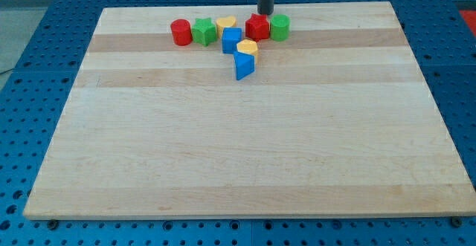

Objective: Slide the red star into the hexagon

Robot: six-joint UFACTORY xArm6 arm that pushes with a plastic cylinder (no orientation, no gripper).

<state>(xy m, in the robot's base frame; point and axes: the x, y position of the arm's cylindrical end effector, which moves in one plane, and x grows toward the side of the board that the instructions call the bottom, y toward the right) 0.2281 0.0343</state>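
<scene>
Wooden board (245, 149) on blue pegboard (44, 68)

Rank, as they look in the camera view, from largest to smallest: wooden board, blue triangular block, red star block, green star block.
1. Wooden board, by far the largest.
2. Blue triangular block, red star block and green star block look alike in size; no ranking.

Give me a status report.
My tip at the red star's top edge. Green block touching its right side. Nothing between them.
</scene>
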